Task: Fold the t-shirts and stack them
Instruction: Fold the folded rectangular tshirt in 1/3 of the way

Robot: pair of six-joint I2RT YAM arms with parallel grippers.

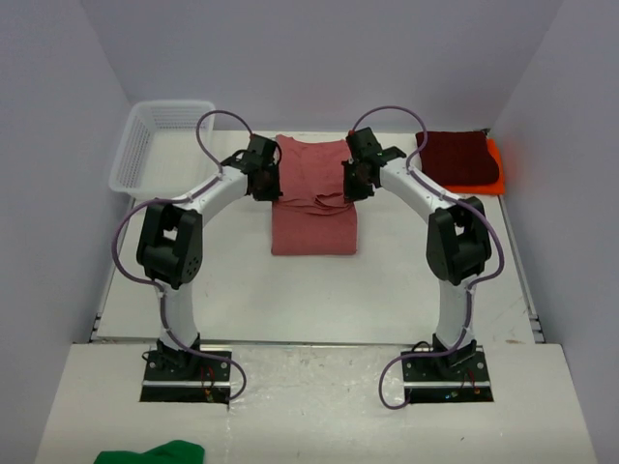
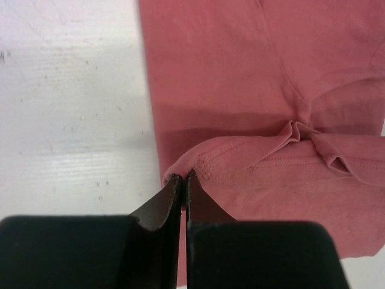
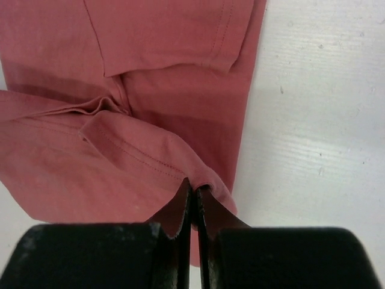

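Both clamped! Left pincer and right pincer each pinch a side edge of the rose t-shirt, mid-tabletop toward the far edge, seemingly mid-fold. The maroon t-shirt lies folded on the orange t-shirt at the far-right corner: 2 stacked, 1 to finish.

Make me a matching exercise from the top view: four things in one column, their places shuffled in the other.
Things:
1. rose t-shirt
2. maroon t-shirt
3. white basket
4. green cloth

Places:
A. far left corner
B. near edge, left side
C. centre
D. far right corner

Pairs: 1-C, 2-D, 3-A, 4-B
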